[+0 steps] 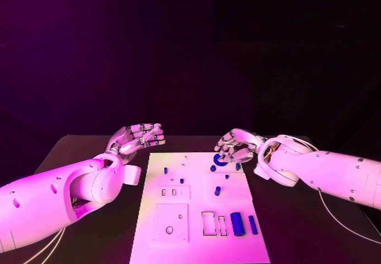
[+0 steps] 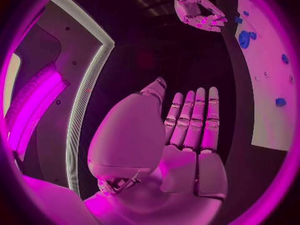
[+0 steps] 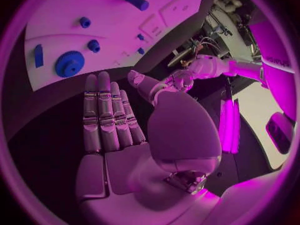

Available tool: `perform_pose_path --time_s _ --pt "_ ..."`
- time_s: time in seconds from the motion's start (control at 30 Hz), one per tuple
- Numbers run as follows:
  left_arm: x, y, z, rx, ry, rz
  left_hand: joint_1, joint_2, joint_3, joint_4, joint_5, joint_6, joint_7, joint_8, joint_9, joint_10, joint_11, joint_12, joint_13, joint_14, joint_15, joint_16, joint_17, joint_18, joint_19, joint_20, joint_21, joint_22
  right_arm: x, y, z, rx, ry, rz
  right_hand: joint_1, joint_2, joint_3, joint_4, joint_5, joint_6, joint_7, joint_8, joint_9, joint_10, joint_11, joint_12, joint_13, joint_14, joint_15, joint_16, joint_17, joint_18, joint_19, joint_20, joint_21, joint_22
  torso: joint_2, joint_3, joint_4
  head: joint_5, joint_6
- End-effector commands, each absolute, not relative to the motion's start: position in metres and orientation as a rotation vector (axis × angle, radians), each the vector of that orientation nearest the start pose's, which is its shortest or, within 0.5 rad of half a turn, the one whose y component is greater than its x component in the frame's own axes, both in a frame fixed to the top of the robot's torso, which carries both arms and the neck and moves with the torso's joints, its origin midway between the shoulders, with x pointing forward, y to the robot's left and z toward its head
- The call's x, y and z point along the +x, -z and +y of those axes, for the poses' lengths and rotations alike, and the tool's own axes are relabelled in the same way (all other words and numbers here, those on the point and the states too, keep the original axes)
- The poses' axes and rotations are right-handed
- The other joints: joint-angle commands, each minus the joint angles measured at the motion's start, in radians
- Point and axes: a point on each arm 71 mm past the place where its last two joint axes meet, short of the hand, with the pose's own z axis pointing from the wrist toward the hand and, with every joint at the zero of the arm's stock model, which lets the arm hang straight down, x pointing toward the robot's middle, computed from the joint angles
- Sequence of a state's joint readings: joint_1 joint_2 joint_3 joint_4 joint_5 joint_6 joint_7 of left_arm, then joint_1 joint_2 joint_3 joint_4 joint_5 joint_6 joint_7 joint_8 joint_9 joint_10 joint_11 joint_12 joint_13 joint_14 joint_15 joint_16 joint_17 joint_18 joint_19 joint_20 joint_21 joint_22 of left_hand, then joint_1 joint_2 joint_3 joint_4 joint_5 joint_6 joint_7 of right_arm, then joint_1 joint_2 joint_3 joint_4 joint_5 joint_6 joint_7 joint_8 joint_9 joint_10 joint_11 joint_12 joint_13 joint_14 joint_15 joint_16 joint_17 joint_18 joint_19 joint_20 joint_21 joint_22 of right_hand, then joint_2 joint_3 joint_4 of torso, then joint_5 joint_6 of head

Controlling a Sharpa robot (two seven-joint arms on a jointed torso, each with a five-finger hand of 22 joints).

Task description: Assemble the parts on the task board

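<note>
I hold my left robot hand (image 1: 139, 137) just off the task board (image 1: 199, 242)'s far left corner, fingers partly curled, empty. My right robot hand (image 1: 235, 147) hovers partly closed and empty over the blue gear (image 1: 220, 160) at the board's far right, likely to pick it up first.

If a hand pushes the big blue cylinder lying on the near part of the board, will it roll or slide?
The blue cylinder lies on its side on the flat task board, so it would probably roll if pushed across its length. It looks solid and stiff. Its smooth round surface may slip in a pinch.
</note>
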State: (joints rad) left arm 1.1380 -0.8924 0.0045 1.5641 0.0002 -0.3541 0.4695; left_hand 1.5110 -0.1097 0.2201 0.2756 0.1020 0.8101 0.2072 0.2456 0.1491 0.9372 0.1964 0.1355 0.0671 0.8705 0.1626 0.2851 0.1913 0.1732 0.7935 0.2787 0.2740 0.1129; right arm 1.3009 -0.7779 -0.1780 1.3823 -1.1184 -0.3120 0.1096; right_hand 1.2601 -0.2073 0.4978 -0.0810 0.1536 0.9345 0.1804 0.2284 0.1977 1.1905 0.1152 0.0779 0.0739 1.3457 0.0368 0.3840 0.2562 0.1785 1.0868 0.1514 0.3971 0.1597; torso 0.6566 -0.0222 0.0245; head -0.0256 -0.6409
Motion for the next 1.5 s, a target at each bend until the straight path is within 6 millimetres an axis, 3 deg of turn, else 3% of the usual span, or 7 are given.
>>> perform_pose_path --time_s 0.03,0.13,0.3,0.4,0.53,0.67,1.5 --pt "0.472 0.178 0.218 -1.088 1.638 1.341 0.012 -0.001 0.009 0.001 -0.002 0.013 0.033 0.007 0.002 0.013 -0.002 0.001 0.001 0.008 -0.002 0.002 0.003 0.011 0.009 0.000 0.006 0.000 0.507 0.193 -0.203 -0.214 -0.663 1.750 0.013 -0.008 -0.028 0.010 0.018 0.019 -0.006 0.006 0.001 0.018 -0.012 -0.007 0.002 0.060 -0.014 0.070 0.063 0.004 0.057 -0.028 0.050 0.027 0.018 -0.0049 0.0088 -0.005 0.002" --pt "0.469 0.175 0.217 -1.073 1.658 1.350 0.015 -0.002 0.014 0.002 -0.002 0.019 0.030 0.010 0.003 0.022 -0.005 0.000 0.001 0.015 -0.004 0.002 0.006 0.012 0.015 -0.002 0.008 -0.001 0.507 0.191 -0.201 -0.261 -0.630 1.725 0.027 -0.013 -0.039 0.017 0.075 0.046 -0.018 0.007 0.004 0.043 -0.023 -0.007 0.008 0.090 -0.029 0.162 0.143 0.001 0.087 -0.050 0.113 0.068 0.027 -0.0077 0.0120 -0.011 0.004" --pt "0.464 0.173 0.215 -1.051 1.677 1.362 0.016 -0.003 0.016 0.002 -0.002 0.020 0.028 0.011 0.003 0.025 -0.006 -0.001 0.001 0.017 -0.005 0.002 0.008 0.012 0.017 -0.003 0.009 -0.001 0.505 0.190 -0.198 -0.313 -0.593 1.704 0.028 -0.019 -0.033 0.037 0.077 0.066 -0.025 -0.006 0.012 0.060 -0.033 -0.011 0.016 0.131 -0.039 0.332 0.260 0.001 0.121 -0.065 0.211 0.136 0.038 -0.0138 0.0143 -0.016 0.004" --pt "0.462 0.172 0.213 -1.044 1.685 1.364 0.016 -0.003 0.017 0.002 -0.002 0.022 0.028 0.012 0.003 0.026 -0.006 -0.001 0.001 0.016 -0.005 0.001 0.008 0.012 0.018 -0.003 0.008 -0.001 0.505 0.190 -0.195 -0.339 -0.564 1.705 0.021 -0.033 -0.023 0.058 0.069 0.067 -0.026 -0.018 0.018 0.039 -0.031 -0.012 0.015 0.153 -0.037 0.626 0.538 0.000 0.139 -0.066 0.287 0.194 0.044 -0.0157 0.0169 -0.017 0.002" --pt "0.461 0.171 0.213 -1.040 1.691 1.367 0.016 -0.003 0.017 0.002 -0.002 0.022 0.028 0.012 0.003 0.026 -0.006 -0.001 0.001 0.016 -0.005 0.001 0.008 0.012 0.018 -0.003 0.008 -0.001 0.505 0.191 -0.192 -0.353 -0.534 1.705 0.024 -0.043 -0.013 0.084 0.072 0.068 -0.024 -0.026 0.030 0.028 -0.030 -0.010 0.018 0.159 -0.034 0.856 0.779 -0.028 0.188 -0.061 0.492 0.441 0.049 -0.0176 0.0196 -0.018 0.000" --pt "0.460 0.171 0.212 -1.039 1.694 1.370 0.016 -0.004 0.017 0.002 -0.002 0.022 0.027 0.012 0.003 0.027 -0.007 -0.001 0.001 0.015 -0.005 0.000 0.008 0.011 0.018 -0.003 0.008 -0.002 0.507 0.192 -0.190 -0.360 -0.515 1.710 0.029 -0.044 -0.004 0.092 0.081 0.073 -0.024 -0.026 0.037 0.032 -0.031 -0.009 0.022 0.163 -0.035 0.918 0.847 -0.045 0.223 -0.059 0.598 0.577 0.053 -0.0186 0.0230 -0.020 -0.003" --pt "0.460 0.171 0.208 -1.040 1.699 1.382 0.014 -0.006 0.018 0.004 -0.003 0.022 0.031 0.011 0.003 0.028 -0.005 -0.004 0.000 0.012 -0.005 -0.004 0.008 0.011 0.018 -0.003 0.007 -0.003 0.511 0.203 -0.181 -0.379 -0.503 1.751 0.032 -0.041 0.016 0.107 0.119 0.082 -0.024 -0.022 0.051 0.037 -0.030 -0.006 0.028 0.162 -0.036 0.973 0.903 -0.056 0.231 -0.053 0.681 0.681 0.067 -0.0213 0.0292 -0.014 -0.015"
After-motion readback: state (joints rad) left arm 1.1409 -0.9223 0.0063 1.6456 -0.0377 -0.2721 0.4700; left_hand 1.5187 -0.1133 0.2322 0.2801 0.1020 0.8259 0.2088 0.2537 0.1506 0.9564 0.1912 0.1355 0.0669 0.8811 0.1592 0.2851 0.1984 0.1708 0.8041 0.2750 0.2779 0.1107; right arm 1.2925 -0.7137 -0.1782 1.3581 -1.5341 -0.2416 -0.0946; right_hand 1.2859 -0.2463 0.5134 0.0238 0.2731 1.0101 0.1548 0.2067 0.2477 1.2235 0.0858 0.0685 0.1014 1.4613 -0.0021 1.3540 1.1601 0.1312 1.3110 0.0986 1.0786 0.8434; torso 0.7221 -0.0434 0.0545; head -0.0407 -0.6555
